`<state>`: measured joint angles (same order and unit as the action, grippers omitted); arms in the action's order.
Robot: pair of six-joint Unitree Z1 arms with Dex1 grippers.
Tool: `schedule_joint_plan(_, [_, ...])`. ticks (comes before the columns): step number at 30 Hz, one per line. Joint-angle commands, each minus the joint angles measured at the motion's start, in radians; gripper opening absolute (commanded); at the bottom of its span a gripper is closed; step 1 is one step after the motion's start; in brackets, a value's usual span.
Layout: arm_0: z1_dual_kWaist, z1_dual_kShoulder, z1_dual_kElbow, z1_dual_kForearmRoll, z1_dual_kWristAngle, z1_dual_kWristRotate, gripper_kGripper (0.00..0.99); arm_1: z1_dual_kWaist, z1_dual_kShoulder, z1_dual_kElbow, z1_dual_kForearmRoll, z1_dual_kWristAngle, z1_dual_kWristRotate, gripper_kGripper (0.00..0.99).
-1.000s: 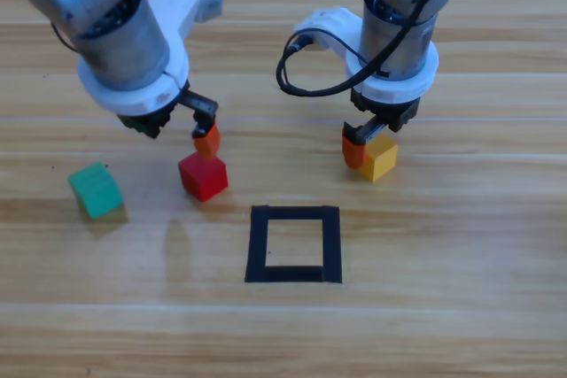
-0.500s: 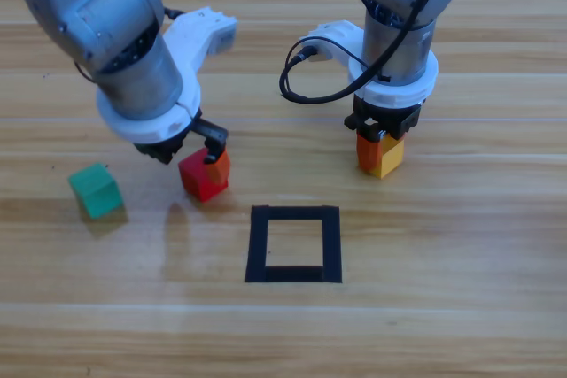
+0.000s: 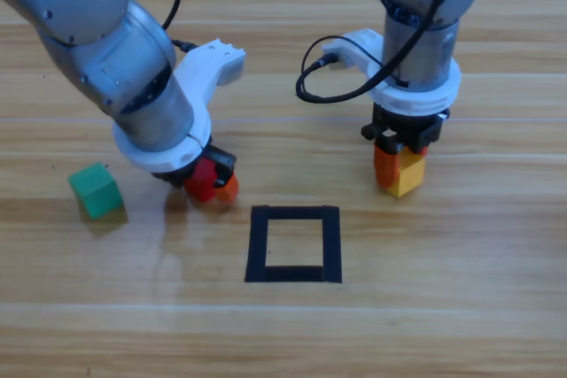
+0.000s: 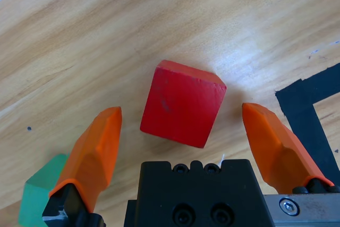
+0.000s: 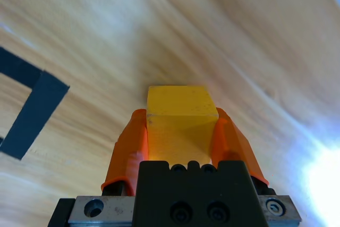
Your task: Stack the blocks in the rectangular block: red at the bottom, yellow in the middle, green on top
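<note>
Pick-up stage for the base of the stack; nothing sits inside the rectangular block yet, bare wood within its black tape outline at the table's centre. Left gripper is down at the red cube, at about ten o'clock from the outline and just beside its upper left corner. In the left wrist view the jaws stand wide, one to each side of the red cube, with wood showing between each jaw and the cube's faces; the cube sits turned at an angle to the jaws, so they meet it off-square. Not gripped. Right gripper is at about two o'clock from the outline, near it but apart, jaws clamped on the yellow cube; the right wrist view shows both jaws pressed against opposite faces of the yellow cube, a corner of the tape off at nine o'clock. Whether yellow is off the table cannot be told. Green cube lies alone at nine o'clock, well apart from the outline, untouched. Judgement: red must go in first, so the next move calls for the left jaws to close on red, lift it, carry it toward four o'clock into the frame and set it flat. Yellow should wait in the right gripper until red is seated. Risk: the skewed cube may twist as the jaws close.
</note>
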<state>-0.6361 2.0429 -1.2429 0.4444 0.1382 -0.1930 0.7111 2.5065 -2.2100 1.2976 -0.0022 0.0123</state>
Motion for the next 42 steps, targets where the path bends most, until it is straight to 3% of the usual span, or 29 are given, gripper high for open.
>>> schedule_joint_plan(1, [-0.017, 0.068, 0.026, -0.041, -0.005, 0.009, 0.959, -0.045, -0.245, 0.158, -0.043, 0.024, 0.04, 0.0])
schedule_joint_plan(4, [-0.017, 0.077, 0.028, -0.053, -0.005, 0.007, 0.957, -0.036, -0.383, 0.395, -0.196, 0.016, 0.087, 0.0])
schedule_joint_plan(6, [-0.017, 0.079, 0.03, -0.059, -0.005, 0.007, 0.933, -0.007, -0.437, 0.478, -0.239, -0.035, 0.126, 0.0])
schedule_joint_plan(13, [-0.016, 0.08, 0.036, -0.059, -0.009, 0.006, 0.746, -0.007, -0.52, 0.581, -0.265, -0.101, 0.396, 0.0])
schedule_joint_plan(19, [-0.007, 0.04, 0.054, -0.053, -0.025, -0.005, 0.465, -0.007, -0.551, 0.593, -0.253, -0.044, 0.437, 0.0])
schedule_joint_plan(24, [-0.005, -0.03, 0.071, -0.035, -0.014, -0.086, 0.132, -0.007, -0.552, 0.596, -0.253, 0.002, 0.44, 0.0])
schedule_joint_plan(33, [-0.047, -0.155, 0.074, 0.054, 0.004, -0.371, 0.075, -0.007, -0.548, 0.596, -0.253, 0.022, 0.436, 0.0])
schedule_joint_plan(36, [-0.085, -0.142, 0.031, 0.108, 0.021, -0.459, 0.005, -0.007, -0.549, 0.596, -0.253, 0.021, 0.434, 0.0])
schedule_joint_plan(42, [-0.169, -0.104, -0.012, 0.132, 0.034, -0.603, 0.0, -0.007, -0.549, 0.598, -0.253, 0.021, 0.437, 0.0])
